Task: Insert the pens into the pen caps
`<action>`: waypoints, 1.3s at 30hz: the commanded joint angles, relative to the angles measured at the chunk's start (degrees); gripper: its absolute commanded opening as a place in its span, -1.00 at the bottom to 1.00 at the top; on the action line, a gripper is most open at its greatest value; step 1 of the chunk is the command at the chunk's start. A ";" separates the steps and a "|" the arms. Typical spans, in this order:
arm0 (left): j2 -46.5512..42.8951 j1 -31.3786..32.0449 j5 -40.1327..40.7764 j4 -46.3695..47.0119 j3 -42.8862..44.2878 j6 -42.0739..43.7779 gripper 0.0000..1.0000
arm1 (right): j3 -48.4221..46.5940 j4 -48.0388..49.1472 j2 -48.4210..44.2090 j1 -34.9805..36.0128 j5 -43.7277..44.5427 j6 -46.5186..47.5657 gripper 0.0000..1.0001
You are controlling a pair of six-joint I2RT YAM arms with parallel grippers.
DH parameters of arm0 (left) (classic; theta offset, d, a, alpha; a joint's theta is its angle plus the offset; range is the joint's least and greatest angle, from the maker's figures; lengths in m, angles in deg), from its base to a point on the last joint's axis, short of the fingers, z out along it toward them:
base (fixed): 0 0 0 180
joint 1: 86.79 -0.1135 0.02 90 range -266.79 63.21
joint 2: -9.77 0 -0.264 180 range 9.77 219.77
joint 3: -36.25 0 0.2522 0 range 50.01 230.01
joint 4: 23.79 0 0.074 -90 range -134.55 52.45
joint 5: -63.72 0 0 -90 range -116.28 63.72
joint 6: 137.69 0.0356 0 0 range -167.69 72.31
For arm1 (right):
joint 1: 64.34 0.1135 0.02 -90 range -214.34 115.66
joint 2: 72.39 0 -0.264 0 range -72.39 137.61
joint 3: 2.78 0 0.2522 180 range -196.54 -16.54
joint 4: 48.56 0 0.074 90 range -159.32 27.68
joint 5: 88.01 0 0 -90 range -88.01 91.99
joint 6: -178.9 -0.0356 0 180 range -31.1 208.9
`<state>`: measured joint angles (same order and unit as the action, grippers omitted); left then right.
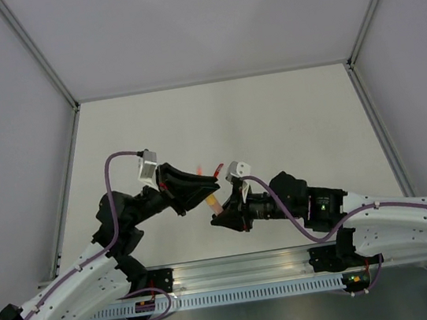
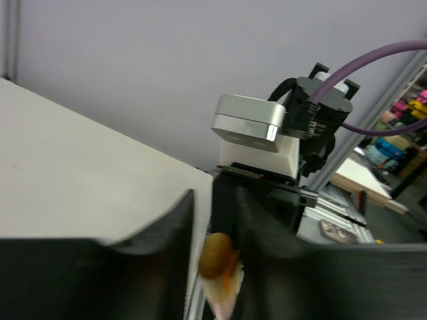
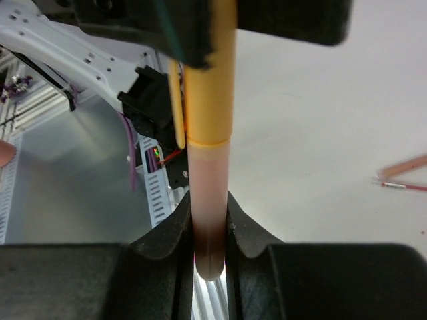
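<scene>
White table (image 1: 271,120) takes up most of the top view, and the two arms meet above its near middle, their grippers nose to nose.

The right gripper (image 3: 208,230) is closed firmly on the lower end of a pale pink pen (image 3: 208,193), both fingers pressed against its sides. The left gripper (image 2: 212,233) stands around the other end. In the right wrist view its fingers sit close on either side. In its own view they are blurred, with a sliver of light down one side, so I cannot tell whether they grip or only flank it.

The work looks partly done. This pen is held off the table between the two grippers, and its upper end has gone into an orange pen cap (image 3: 210,80). The cap's lower rim makes a clean line across the barrel. Whether it is pushed fully home cannot be read from here.

At least one more pen is left. A loose pink pen (image 3: 403,165) lies on the table well off to the side, with a thin red piece (image 3: 400,187) just beside it that is too slight to name. No spare cap shows in any view.

No tray or box is in sight. The only thing that holds another is the cap, which has the pen's tip inside it and its clip running down one side.
</scene>
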<state>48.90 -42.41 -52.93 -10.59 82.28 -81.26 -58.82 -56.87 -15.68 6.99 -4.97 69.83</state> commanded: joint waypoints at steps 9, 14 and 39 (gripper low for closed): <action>0.94 0.00 -7.79 15.49 -9.42 -6.34 -0.95 | -13.33 -1.23 -0.55 -0.58 4.59 4.39 -1.00; 2.96 0.00 -8.50 18.03 -11.00 -7.04 -0.95 | -18.36 -2.11 0.86 -1.19 5.64 5.53 -1.00; 9.29 0.00 -18.52 14.44 -7.66 -16.54 -0.95 | -9.31 9.40 -8.28 -1.28 -1.84 11.60 -1.00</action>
<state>56.90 -43.00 -65.59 15.77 78.15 -98.13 -64.29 -68.80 -19.40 5.92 -9.65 79.78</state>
